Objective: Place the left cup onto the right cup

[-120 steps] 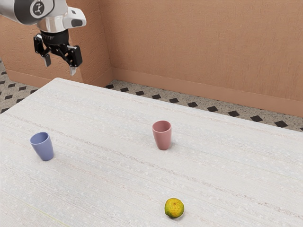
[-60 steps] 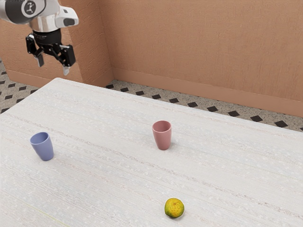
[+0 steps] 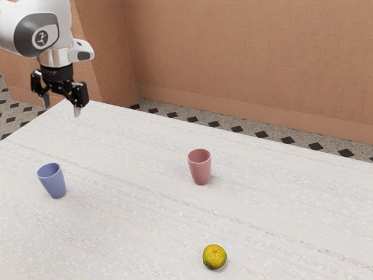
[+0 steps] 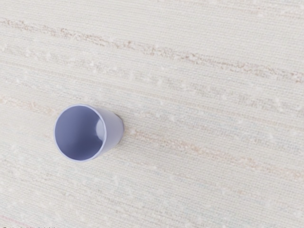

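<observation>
Blue cup (image 3: pixel 52 179) stands upright at the exterior view's left, my gripper (image 3: pixel 60 105) in the upper left of the frame, empty.
Fingers spread apart and pointing down, nothing between them. The gripper hangs above the far left corner of the pale wood-grain table (image 3: pixel 280 192), well apart from the blue cup below. Pink cup (image 3: pixel 199 166) upright mid-frame, well apart from the blue one. Yellow-green fruit (image 3: pixel 214 256) near the bottom edge, just right of centre. My wrist view looks down into the blue cup (image 4: pixel 85 133), its mouth open and empty, on bare table (image 4: pixel 213 95).
</observation>
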Motion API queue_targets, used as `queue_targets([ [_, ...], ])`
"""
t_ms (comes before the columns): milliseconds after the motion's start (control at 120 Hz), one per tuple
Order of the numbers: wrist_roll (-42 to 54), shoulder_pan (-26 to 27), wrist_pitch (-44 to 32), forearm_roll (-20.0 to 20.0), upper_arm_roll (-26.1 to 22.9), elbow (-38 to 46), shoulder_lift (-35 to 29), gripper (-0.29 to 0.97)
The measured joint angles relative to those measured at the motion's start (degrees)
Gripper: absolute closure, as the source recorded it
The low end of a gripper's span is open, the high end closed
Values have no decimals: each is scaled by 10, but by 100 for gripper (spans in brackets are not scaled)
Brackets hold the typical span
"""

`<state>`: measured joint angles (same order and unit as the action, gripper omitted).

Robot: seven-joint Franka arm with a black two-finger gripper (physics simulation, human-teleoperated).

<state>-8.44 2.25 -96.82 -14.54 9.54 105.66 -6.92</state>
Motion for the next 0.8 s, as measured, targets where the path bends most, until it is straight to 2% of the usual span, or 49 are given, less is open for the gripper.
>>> queue_targets([
  [492,-47,-68,-70,79,1,127,3,0],
  [800,-65,-109,-104,93,1,166,23,0],
])
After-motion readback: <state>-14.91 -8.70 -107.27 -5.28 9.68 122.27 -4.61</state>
